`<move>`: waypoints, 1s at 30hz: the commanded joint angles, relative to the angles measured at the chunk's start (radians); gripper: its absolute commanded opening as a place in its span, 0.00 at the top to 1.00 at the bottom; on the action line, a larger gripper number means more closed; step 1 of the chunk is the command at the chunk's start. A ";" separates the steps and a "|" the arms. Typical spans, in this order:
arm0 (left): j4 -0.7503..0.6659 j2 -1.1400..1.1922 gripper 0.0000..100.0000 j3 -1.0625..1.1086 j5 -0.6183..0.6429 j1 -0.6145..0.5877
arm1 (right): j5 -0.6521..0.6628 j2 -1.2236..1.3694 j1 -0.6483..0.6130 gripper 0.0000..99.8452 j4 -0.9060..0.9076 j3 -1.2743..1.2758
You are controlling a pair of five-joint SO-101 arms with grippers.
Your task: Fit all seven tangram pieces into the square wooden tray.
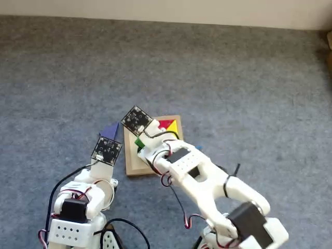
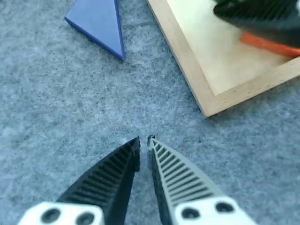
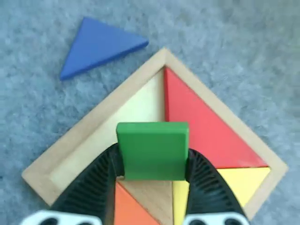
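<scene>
In the right wrist view, the right gripper (image 3: pixel 152 155) is clamped on the green piece (image 3: pixel 152 150) and holds it over the middle of the wooden tray (image 3: pixel 93 119). A red triangle (image 3: pixel 201 126), a yellow piece (image 3: pixel 243 180) and an orange triangle (image 3: pixel 129 208) lie inside the tray. The part of the floor toward the blue triangle (image 3: pixel 96 47) is bare. The task seems about half done, but the pieces under the fingers cannot be counted with certainty.

In the left wrist view, the left gripper (image 2: pixel 143 140) has its tips almost together with nothing between them, low over the carpet (image 2: pixel 56 103). The blue triangle lies ahead of it, apart from the tips.

In the high view, the blue triangle rests on the carpet just beside the far left corner of the tray, outside it. It lies far of the left arm's wrist, and the right arm reaches over the tray from the near right.
</scene>
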 commanded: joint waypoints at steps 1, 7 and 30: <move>0.005 -0.056 0.95 0.021 0.000 0.013 | -0.003 0.027 -0.013 0.95 -0.022 -0.070; 0.005 -0.056 0.95 0.021 0.000 0.013 | -0.003 0.038 -0.022 0.95 -0.019 -0.068; 0.005 -0.056 0.95 0.021 0.000 0.013 | -0.006 0.036 -0.059 0.77 0.194 -0.153</move>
